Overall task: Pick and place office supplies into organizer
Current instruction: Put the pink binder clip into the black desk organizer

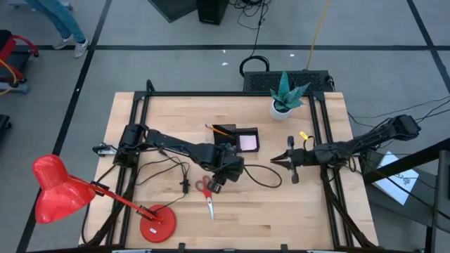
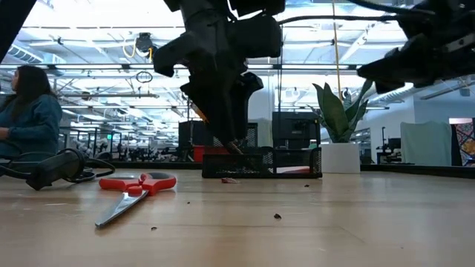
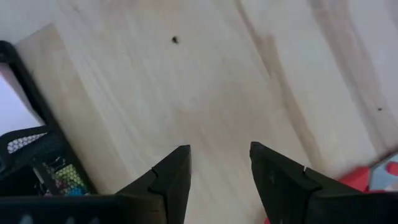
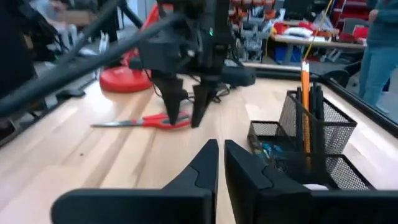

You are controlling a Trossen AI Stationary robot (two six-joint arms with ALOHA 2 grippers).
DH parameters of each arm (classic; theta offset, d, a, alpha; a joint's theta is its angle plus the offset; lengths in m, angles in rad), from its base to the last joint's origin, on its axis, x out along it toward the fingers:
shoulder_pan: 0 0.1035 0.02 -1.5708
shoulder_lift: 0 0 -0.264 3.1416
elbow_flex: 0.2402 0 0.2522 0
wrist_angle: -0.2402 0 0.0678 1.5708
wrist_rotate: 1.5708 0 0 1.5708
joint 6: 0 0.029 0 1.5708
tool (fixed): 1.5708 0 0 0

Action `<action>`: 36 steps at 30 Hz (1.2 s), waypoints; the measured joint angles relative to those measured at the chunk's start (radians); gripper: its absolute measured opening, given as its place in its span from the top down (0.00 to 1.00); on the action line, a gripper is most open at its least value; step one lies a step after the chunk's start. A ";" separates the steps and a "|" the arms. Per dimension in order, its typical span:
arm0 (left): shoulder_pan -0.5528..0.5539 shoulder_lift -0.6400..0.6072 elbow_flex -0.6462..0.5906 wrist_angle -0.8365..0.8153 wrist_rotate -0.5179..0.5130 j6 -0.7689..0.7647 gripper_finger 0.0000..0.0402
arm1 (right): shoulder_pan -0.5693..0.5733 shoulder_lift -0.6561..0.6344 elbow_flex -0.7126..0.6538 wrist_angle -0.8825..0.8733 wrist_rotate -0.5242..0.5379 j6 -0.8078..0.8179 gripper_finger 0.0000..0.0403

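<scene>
Red-handled scissors (image 1: 206, 193) lie flat on the wooden table, blades toward the near edge; they also show in the low view (image 2: 137, 185). The black mesh organizer (image 1: 238, 139) stands mid-table, with an orange pencil (image 4: 306, 93) upright in its taller part and a pink pad (image 1: 247, 143) in the flat part. My left gripper (image 3: 219, 168) hangs open, pointing down, above bare wood between the organizer and the scissors, with nothing between its fingers. My right gripper (image 4: 221, 152) is shut and level, to the organizer's right, pointing toward the table's left. A small yellow piece (image 1: 304, 135) lies near the right arm.
A red desk lamp (image 1: 60, 190) stands at the near left, its round base (image 1: 156, 226) by the near edge. A white plant pot (image 1: 282, 109) sits at the far right. A black cable (image 1: 264, 176) loops between the grippers. A person (image 2: 30, 111) stands beyond the table.
</scene>
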 joint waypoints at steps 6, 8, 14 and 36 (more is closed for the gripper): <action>0.010 0.000 0.000 -0.019 -0.008 -0.010 0.57 | -0.002 -0.123 -0.031 -0.003 -0.029 -0.004 0.96; 0.023 0.000 0.000 -0.033 0.012 -0.022 0.57 | 0.000 -0.152 -0.031 -0.022 -0.022 0.003 0.96; 0.049 0.000 -0.003 -0.015 0.052 -0.039 0.57 | 0.002 -0.214 -0.031 -0.101 0.031 0.003 0.96; 0.078 0.002 -0.142 0.125 0.125 -0.005 0.57 | 0.084 -0.291 -0.031 -0.068 0.100 -0.083 0.96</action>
